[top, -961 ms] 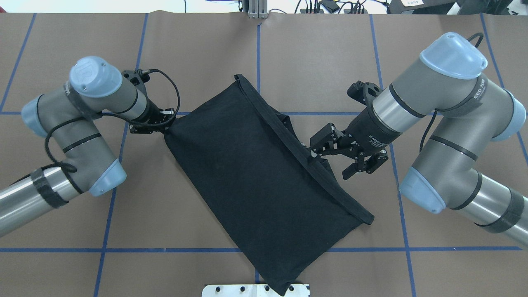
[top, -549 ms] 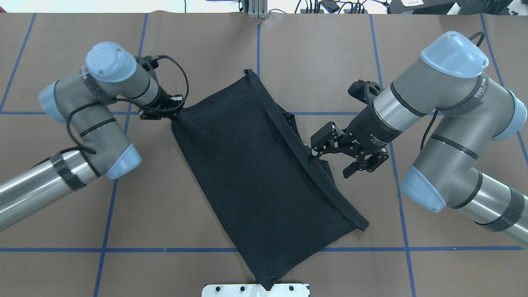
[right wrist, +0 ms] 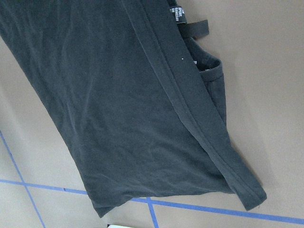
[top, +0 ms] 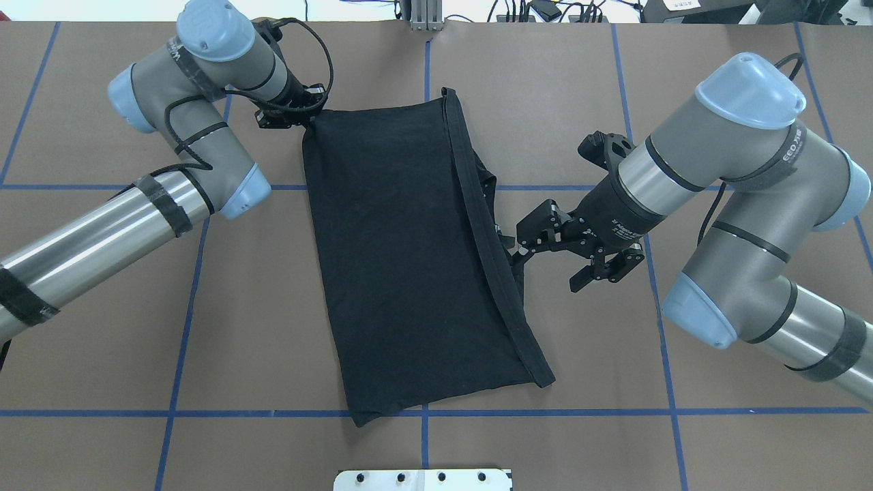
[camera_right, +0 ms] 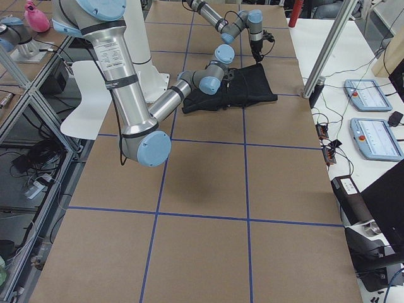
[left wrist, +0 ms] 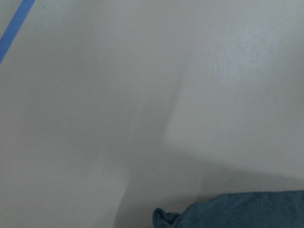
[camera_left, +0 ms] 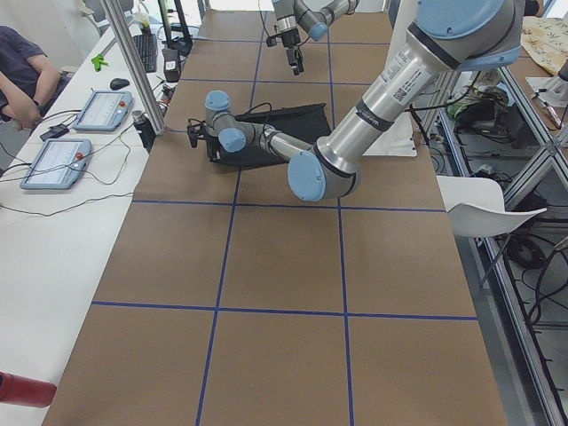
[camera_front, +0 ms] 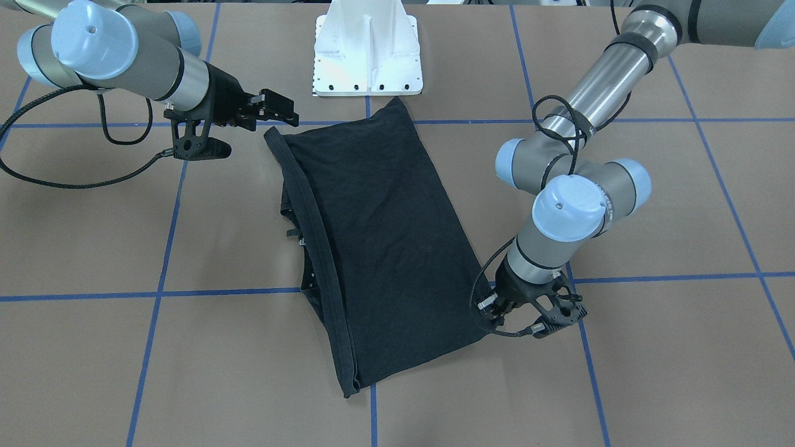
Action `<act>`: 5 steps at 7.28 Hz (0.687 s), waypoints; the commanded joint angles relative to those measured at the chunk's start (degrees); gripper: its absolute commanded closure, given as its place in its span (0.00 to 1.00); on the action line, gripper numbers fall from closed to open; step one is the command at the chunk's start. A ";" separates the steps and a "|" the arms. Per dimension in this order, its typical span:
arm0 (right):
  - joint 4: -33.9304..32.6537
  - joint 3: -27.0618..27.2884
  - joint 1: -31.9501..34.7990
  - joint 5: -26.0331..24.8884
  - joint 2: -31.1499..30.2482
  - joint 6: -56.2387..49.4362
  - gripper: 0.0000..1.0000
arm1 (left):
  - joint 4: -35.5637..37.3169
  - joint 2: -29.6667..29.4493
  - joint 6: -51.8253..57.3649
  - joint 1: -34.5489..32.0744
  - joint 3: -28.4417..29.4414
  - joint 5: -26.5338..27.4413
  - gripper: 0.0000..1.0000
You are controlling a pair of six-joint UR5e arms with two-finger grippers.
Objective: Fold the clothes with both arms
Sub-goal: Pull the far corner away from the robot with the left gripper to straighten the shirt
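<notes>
Front-facing: black T-shirt [camera_front: 379, 236] lies folded flat on the bench [camera_front: 93, 248]. Left claw [camera_front: 489, 315] is low on the bench, clamped on one shirt corner; the cloth runs away from its fingers. Right claw [camera_front: 287, 110] has its jaws apart and grips nothing, with the shirt's banded edge just beside it. Overhead: one right fingertip sits just beside that edge, mid-length; the left claw is at the far corner. Right wrist: shirt fills the view beneath the claw. Left wrist: blurred; a bit of cloth at the bottom edge.
</notes>
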 commanded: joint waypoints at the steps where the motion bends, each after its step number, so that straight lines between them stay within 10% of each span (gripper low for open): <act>1: 0.00 -0.21 0.06 -0.30 0.01 0.00 0.00 | -4.56 -4.27 -0.60 -0.17 5.79 2.20 1.00; 5: 0.00 -0.83 0.15 -1.35 -0.25 -0.18 0.00 | -9.94 -6.30 -0.51 -0.16 10.38 4.85 1.00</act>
